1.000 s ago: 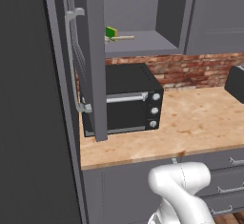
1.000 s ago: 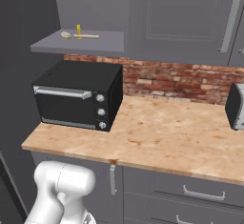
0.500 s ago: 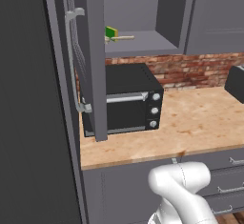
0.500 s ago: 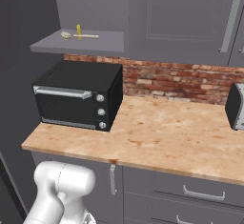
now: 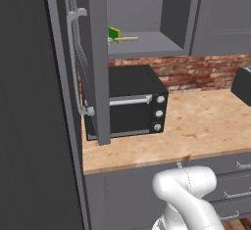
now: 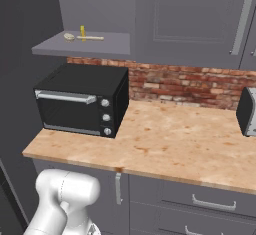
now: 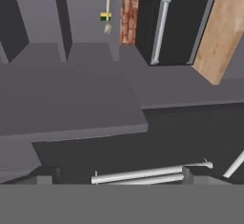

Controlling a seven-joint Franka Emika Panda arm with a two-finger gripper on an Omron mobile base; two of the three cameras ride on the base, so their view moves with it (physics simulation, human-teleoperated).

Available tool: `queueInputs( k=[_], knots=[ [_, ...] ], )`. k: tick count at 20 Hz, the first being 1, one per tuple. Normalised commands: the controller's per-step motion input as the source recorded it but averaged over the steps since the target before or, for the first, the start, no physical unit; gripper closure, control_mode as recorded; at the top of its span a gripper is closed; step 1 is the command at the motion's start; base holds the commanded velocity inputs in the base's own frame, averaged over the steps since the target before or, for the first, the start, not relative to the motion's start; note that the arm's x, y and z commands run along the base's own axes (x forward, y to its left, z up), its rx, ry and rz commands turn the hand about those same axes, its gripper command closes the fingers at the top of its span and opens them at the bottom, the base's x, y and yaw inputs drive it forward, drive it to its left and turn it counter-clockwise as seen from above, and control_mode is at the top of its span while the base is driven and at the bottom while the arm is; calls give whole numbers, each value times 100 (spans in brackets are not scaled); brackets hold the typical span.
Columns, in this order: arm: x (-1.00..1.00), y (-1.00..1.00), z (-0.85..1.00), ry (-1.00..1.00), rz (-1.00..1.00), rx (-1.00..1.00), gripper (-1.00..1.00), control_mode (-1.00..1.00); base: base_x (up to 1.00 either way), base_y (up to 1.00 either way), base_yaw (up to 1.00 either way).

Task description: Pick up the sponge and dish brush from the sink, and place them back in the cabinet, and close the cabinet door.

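The sponge [image 5: 114, 33] and brush [image 6: 70, 37] lie together on the cabinet [image 5: 147, 45] shelf; the door [image 5: 93, 62] stands open; the gripper's jaws are spread, holding nothing; the risk is a swing past the handle [image 5: 74, 62], leaving the door ajar or knocking the oven [image 6: 80, 99].

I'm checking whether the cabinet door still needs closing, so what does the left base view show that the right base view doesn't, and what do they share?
Left base view alone: the cabinet door swung open, edge-on in front of the toaster oven, with its silver bar handle, and the green face of the sponge.

Right base view alone: a closed neighbouring cabinet's handle.

Both: the sponge and dish brush on the cabinet shelf, the black toaster oven, brick backsplash, wood countertop and the drawer pulls below the counter.
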Motion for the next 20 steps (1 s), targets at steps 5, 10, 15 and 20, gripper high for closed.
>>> queueInputs(
  k=[5,10,15,20],
  knots=[
    [0,25,-4,0,6,1,-100,-100,0,0,0],
    [9,35,-5,0,2,0,-100,-100,0,0,0],
    [16,41,-10,-3,0,-1,-100,-100,0,0,0],
    [25,36,-10,-1,-6,-5,-100,-100,0,0,0]
  ],
)
